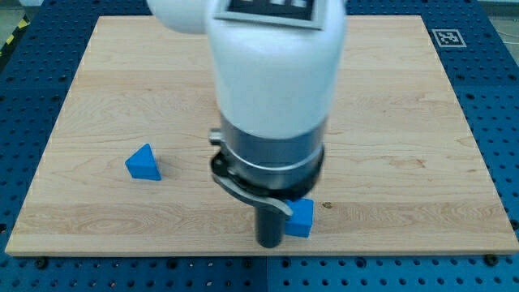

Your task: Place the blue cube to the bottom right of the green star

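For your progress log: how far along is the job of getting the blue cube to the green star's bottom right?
Done: nothing checkable, since no green star shows; the arm may hide it. In hand: my tip sits against the blue cube on its left side, near the wooden board's bottom edge. A blue triangular block lies apart at the view's left. Left: the placement.

One camera looks down steeply from above the table (pixel 389 122). It faces the far edge. It sits close, the arm (pixel 272 89) filling the centre.
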Motion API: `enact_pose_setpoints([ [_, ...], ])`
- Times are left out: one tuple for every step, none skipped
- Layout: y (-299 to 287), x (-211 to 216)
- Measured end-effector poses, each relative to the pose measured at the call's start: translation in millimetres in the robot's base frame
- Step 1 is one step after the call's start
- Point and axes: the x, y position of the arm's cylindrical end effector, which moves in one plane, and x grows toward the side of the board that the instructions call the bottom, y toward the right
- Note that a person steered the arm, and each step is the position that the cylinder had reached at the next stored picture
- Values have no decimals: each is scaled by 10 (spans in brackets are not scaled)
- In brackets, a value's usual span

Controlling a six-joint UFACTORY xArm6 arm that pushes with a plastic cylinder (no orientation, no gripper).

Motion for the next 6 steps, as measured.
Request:
enact_pose_setpoints([
  [183, 17],
  [242, -81],
  [293, -160],
  [571, -134],
  [752, -129],
  [868, -182],
])
